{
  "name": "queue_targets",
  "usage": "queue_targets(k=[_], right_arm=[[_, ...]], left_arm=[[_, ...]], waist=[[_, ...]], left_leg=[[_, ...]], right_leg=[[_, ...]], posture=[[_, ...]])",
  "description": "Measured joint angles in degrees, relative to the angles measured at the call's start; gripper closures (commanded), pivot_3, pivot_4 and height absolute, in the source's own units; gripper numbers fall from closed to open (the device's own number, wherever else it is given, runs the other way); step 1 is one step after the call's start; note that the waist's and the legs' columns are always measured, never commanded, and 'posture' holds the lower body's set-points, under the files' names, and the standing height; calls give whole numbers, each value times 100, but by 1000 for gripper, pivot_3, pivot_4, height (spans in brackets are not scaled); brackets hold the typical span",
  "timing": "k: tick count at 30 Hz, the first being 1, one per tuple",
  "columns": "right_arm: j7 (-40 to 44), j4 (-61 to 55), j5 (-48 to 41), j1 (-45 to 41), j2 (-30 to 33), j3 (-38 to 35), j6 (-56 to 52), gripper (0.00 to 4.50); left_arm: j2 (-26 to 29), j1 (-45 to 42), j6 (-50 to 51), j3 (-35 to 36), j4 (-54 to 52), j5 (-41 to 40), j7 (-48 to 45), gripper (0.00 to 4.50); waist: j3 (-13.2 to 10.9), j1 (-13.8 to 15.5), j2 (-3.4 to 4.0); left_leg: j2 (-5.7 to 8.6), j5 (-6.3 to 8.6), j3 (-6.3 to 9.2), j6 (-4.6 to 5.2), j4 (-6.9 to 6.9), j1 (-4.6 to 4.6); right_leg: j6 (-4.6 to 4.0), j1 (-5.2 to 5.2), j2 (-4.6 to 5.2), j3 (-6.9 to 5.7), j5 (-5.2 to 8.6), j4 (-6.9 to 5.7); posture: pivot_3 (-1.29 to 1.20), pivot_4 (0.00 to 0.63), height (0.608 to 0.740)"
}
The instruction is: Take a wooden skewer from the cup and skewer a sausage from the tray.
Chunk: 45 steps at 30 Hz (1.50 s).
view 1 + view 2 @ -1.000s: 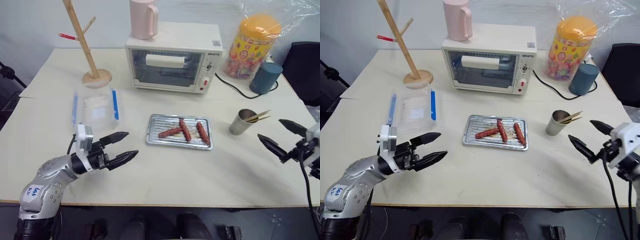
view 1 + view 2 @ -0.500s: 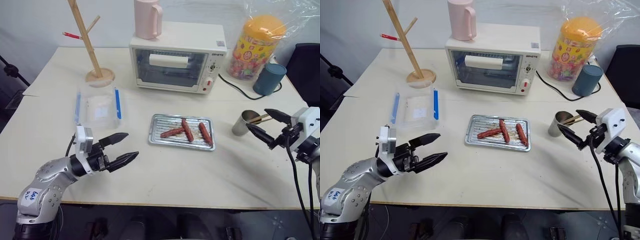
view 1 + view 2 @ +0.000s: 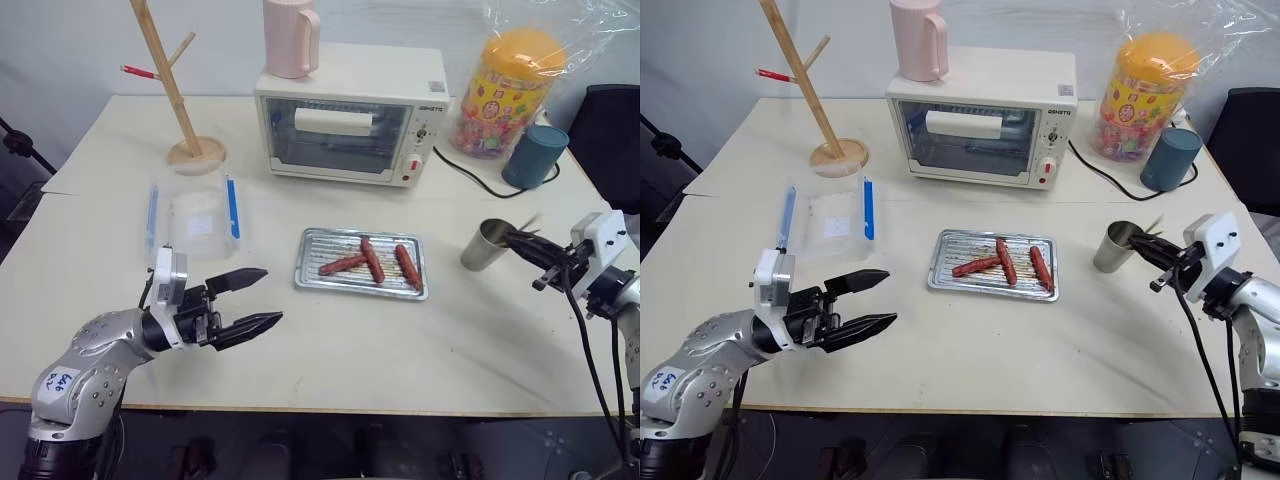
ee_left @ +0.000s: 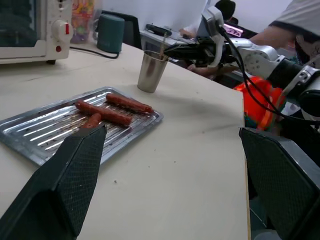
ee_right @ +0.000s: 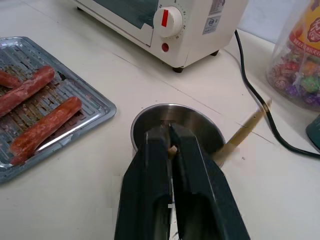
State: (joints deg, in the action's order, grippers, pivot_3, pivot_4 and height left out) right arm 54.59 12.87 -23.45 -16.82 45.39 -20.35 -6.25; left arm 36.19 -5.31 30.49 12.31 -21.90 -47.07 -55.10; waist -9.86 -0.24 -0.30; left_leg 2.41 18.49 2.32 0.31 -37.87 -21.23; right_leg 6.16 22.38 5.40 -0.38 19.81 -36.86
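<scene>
- Table [image 3: 330, 360]: pale top carrying all items. Toaster oven [image 3: 348, 125] stands at upper centre of the head views, with a pink jug [image 3: 290, 38] on its roof; small dark lettering at the oven's upper right corner is not legible.
- Candy jar [image 3: 505, 90], upper right, has a busy printed label that cannot be read. Dark blue-grey cup [image 3: 528, 156] stands just beside it.
- Tray [image 3: 312, 272], frame centre, holds three sausages. The sausage [image 3: 407, 266] nearest the cup lies well apart from both grippers.
- Left gripper [image 3: 255, 299], lower left, has its fingers spread wide and holds nothing; a handwritten sticker on its arm is not legible.
- Cup [image 3: 483, 247], right of the tray.
- Right gripper [image 5: 170, 137] is closed tight over the cup's mouth. The right wrist view shows a pale sliver of wooden skewer [image 5: 172, 148] pinched between the fingers, a detail the head views do not resolve; a second skewer [image 5: 245, 131] leans out of the cup beside them.
- Left wrist view shows a person's sleeve [image 4: 300, 17] at upper right.
</scene>
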Motion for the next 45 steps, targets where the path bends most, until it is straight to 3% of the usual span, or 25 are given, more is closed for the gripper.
queue_targets(k=[10, 21, 27, 32, 36, 44, 45], right_arm=[[362, 187, 45, -228, 162, 0, -68, 4477], [1163, -392, -968, -752, 1738, -438, -1864, 4477], [1222, -471, -1736, -1486, 1943, -561, -2985, 4477], [779, -1112, -2957, -2278, 829, -259, -4096, 4477], [-135, -1825, -3823, -2243, -784, 229, -4605, 4477], [-912, -2644, -4245, -1733, -1758, 665, -4741, 4477], [-954, -2676, -4272, -1700, -1793, 671, -4752, 4499]], left_arm=[[-4, -461, -125, -242, 257, 42, -448, 0], [-57, -486, -197, -547, 608, 195, -756, 0], [-305, -787, 156, -615, 806, -79, -822, 0], [-957, -1607, 290, -714, 1185, -298, -599, 0], [-1518, -2016, 214, -870, 1465, -206, -357, 0], [-2032, -2116, 164, -980, 1420, -208, -59, 0], [-2068, -2116, 166, -1004, 1365, -211, -23, 187]], waist=[[-1, 2, 1], [-10, 11, 16], [-14, 15, 22], [-23, -11, 4], [-24, 11, 3], [-23, 41, 3], [-23, 30, 3]], left_leg=[[0, 0, 1, 0, -1, -2], [-1, 2, 4, 3, -4, -6], [-2, 3, 6, 3, -6, -8], [-9, 4, 12, -2, -10, -12], [-7, 5, 22, -4, -27, -36], [10, 5, 48, -1, -39, -55], [10, 5, 48, -1, -39, -55]], right_leg=[[0, 0, 0, -2, 0, 2], [0, 0, 1, -3, 0, 6], [0, 0, 2, -4, 0, 7], [0, 1, -5, -14, -1, 5], [3, 19, -4, -22, -3, -12], [12, 12, 10, -45, -8, -4], [12, 13, 9, -45, -8, -4]], posture=[[0, 150, 740], [0, 150, 740], [0, 150, 740], [0, 150, 740], [0, 150, 740], [0, 150, 740], [0, 150, 740]])
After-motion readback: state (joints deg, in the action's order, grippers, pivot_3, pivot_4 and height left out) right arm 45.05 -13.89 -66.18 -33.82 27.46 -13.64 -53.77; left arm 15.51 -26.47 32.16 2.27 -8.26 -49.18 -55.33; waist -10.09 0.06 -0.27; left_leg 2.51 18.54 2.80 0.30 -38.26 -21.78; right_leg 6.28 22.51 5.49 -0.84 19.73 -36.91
